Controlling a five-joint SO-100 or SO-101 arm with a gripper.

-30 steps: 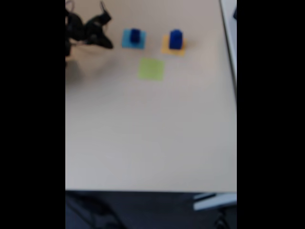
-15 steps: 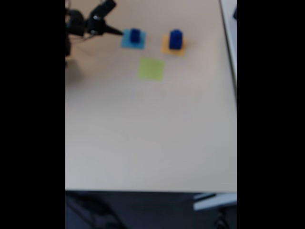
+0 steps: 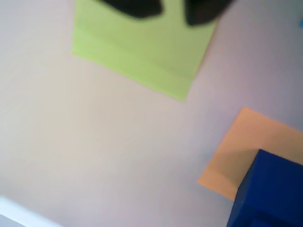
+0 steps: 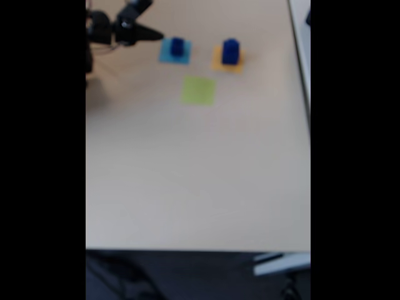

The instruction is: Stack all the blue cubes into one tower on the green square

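In the fixed view a dark-blue cube (image 4: 177, 45) stands on a flat light-blue square (image 4: 174, 52). A taller blue cube (image 4: 230, 50) stands on an orange-yellow square (image 4: 227, 60). The green square (image 4: 199, 90) lies bare in front of them. My black gripper (image 4: 150, 22) hovers just left of the cube on the light-blue square, shut and holding nothing. In the wrist view the two dark fingertips (image 3: 135, 6) sit at the top edge over the green square (image 3: 142, 49), and a blue cube (image 3: 271, 189) on the orange-yellow square (image 3: 239, 151) shows at lower right.
The beige table (image 4: 200, 175) stretches toward its front edge low in the fixed view. A white object (image 4: 301, 37) runs along the table's right side. A pale strip (image 3: 19, 213) marks the table edge at the lower left of the wrist view.
The gripper has swung up and to the right, from the far left of the table to just beside the cube on the light-blue square. The cubes and squares have not moved.
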